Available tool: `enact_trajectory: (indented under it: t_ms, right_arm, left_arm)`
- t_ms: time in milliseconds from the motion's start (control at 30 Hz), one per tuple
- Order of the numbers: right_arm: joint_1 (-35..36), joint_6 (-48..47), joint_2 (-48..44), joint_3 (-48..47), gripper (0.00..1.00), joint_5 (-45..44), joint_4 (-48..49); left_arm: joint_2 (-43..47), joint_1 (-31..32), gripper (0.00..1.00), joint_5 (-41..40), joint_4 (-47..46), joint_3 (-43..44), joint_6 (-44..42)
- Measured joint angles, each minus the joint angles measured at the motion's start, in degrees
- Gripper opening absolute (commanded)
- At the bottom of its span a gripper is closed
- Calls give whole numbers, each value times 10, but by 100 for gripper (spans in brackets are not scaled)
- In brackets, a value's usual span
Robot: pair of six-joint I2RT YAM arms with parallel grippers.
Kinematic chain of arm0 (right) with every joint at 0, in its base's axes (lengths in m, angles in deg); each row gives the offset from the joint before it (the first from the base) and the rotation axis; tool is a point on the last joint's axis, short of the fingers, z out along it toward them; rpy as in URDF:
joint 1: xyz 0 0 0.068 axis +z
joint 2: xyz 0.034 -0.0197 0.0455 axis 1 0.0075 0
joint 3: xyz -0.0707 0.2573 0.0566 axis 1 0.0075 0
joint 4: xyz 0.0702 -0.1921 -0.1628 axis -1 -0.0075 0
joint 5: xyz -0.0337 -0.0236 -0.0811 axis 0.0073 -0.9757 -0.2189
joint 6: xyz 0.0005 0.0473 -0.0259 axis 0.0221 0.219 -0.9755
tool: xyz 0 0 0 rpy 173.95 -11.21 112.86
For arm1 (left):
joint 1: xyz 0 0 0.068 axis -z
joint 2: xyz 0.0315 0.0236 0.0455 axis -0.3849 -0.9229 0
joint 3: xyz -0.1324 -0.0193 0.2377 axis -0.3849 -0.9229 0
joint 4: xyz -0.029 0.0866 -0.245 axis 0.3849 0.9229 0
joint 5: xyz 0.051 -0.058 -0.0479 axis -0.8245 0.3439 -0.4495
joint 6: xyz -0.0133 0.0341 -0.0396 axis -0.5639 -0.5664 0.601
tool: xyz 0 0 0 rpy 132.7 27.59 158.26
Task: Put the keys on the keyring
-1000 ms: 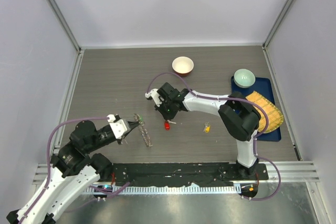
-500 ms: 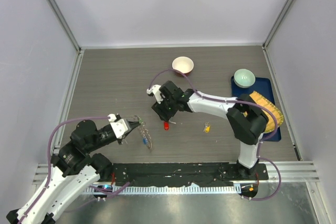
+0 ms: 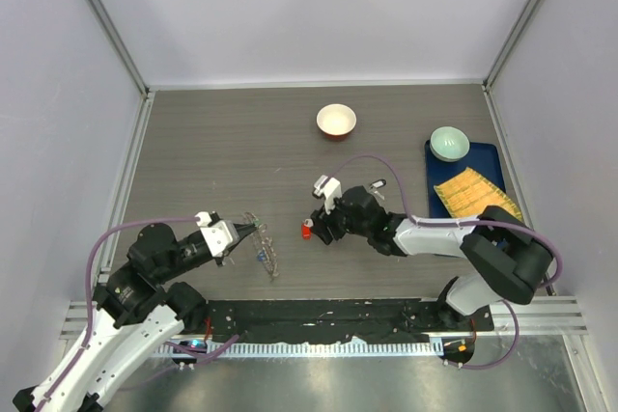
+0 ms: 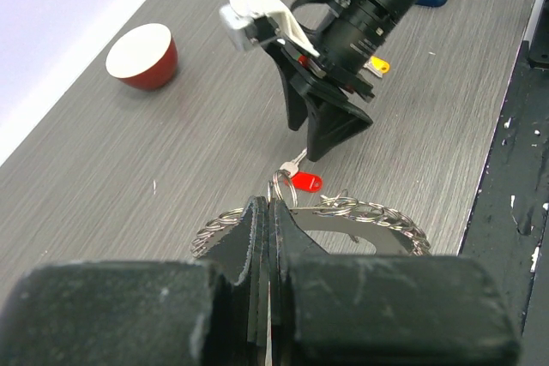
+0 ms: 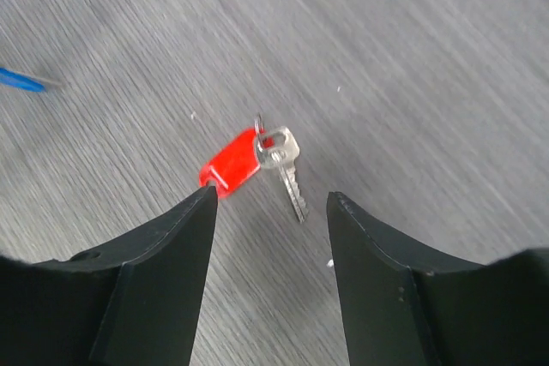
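Swinging round since a second ago, the right arm has dropped its elbow toward the near edge, which uncovers the yellow cloth (image 3: 468,192) on the blue tray (image 3: 486,156). Its fingers, together then, now stand apart.

From above, the left hand (image 3: 241,233) is clamped on the keyring (image 3: 265,248), holding it on edge above the tabletop (image 3: 212,142). A blue key (image 3: 262,258) shows at the ring, where we saw none a second ago. We judge that one loose on the tabletop, though the view is too small to be sure. The right hand (image 3: 317,226) sits just right of the red key (image 3: 307,230), which lies on the tabletop apart from the ring. The arm covers the spot where a yellow key lay.

In the left wrist view, the left fingers (image 4: 257,237) are pressed together on the ring's near edge, and the ring fans out flat beyond them. The red key lies just past the ring's far rim, and the right hand's dark fingers reach down close over it. The yellow key (image 4: 378,64) lies farther off, behind that hand. A red bowl (image 4: 143,55) stands well apart.

In the right wrist view, the parted fingers (image 5: 163,272) frame the red key, which lies loose just ahead of their tips, untouched.

So we count no key on yet, and blue, red and yellow at least left to do.
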Motion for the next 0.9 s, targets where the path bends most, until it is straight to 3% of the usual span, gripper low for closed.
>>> enact_trajectory:
  t_ms: [300,900]
  right_arm:
    - [0,3,50,31,56,12,116]
    - [0,3,133,-39,48,21,104]
  left_arm:
    - [-3,-2,0,0,0,0,2]
    - [-18,-4,0,-2,0,-1,2]
